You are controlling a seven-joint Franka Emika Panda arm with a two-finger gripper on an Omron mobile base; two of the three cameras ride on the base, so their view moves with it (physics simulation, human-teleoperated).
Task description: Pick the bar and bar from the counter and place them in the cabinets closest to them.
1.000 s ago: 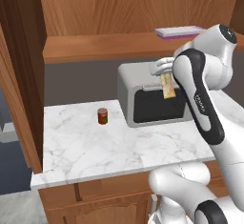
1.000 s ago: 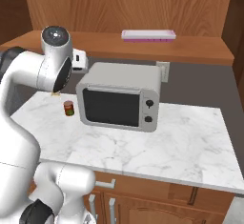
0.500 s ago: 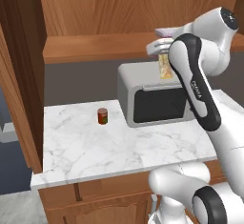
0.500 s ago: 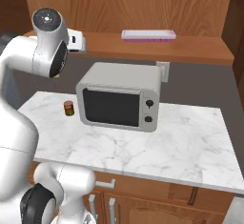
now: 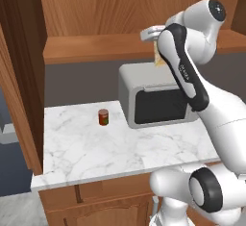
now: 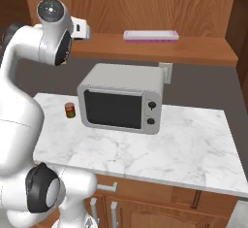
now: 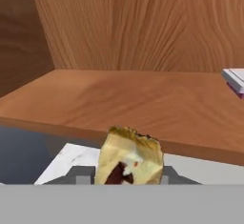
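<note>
The arm is reaching up high, its elbow bent sharply over the microwave (image 5: pixel 153 97), with the hand lifted to the level of the open cabinet shelf (image 7: pixel 143 99). The gripper (image 7: pixel 127 170) is pinching the tan bar (image 7: pixel 128 158) between its narrowed fingers; the crinkly wrapper is standing upright just in front of the shelf's front edge, not yet over the wood. In the left base view the bar (image 5: pixel 157 58) is peeking out as a golden sliver behind the forearm, just above the microwave's top. In the right base view the hand is sitting at the shelf's left end, pointing toward the cabinet's back wall.

A flat pink and white thing (image 6: pixel 150 36) is lying on the shelf nearer its right end, well apart from the hand. On the counter (image 6: pixel 193 149), a small red jar (image 5: pixel 103 117) is standing just beside the microwave's left side, nearer the back edge.
</note>
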